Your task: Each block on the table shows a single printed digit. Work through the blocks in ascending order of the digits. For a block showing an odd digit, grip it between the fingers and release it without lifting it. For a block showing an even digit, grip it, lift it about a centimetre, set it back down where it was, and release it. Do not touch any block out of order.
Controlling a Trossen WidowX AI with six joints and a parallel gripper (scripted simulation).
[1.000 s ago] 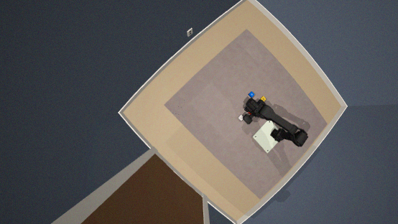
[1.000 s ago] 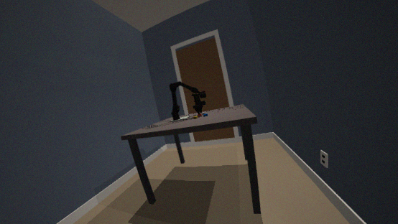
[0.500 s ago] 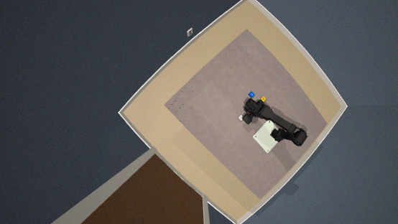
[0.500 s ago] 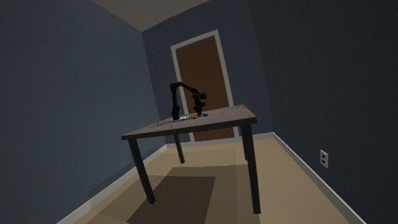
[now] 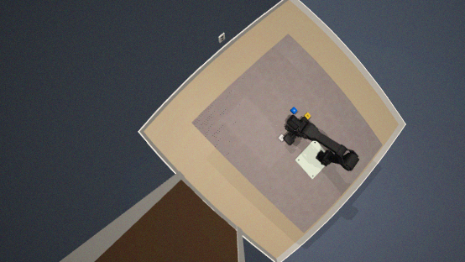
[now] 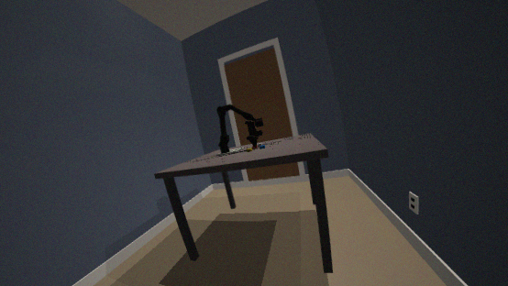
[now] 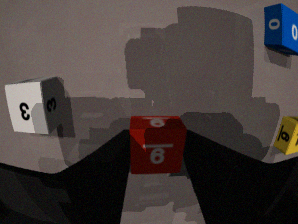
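The red block (image 7: 157, 160) is between the fingers of my gripper (image 7: 156, 136) (image 6: 255, 146), which is shut on it, a finger against each side. Its digit is upside down in the wrist view and reads as an underlined 9 when turned upright. It appears to be at table level; the arm hides it in the top view. The white block (image 7: 25, 109) (image 5: 281, 138), showing 3, stands left of the gripper in the wrist view. The blue block (image 7: 281, 27) (image 5: 294, 110) (image 6: 262, 147), showing 0, is at upper right. The yellow block (image 7: 286, 136) (image 5: 307, 116) shows an underlined digit, probably 9.
The black arm (image 5: 323, 138) reaches over the table (image 5: 260, 109) (image 6: 275, 151) from its base beside a pale plate (image 5: 308, 164). The white block stands beyond the left finger and the yellow block beyond the right finger in the wrist view.
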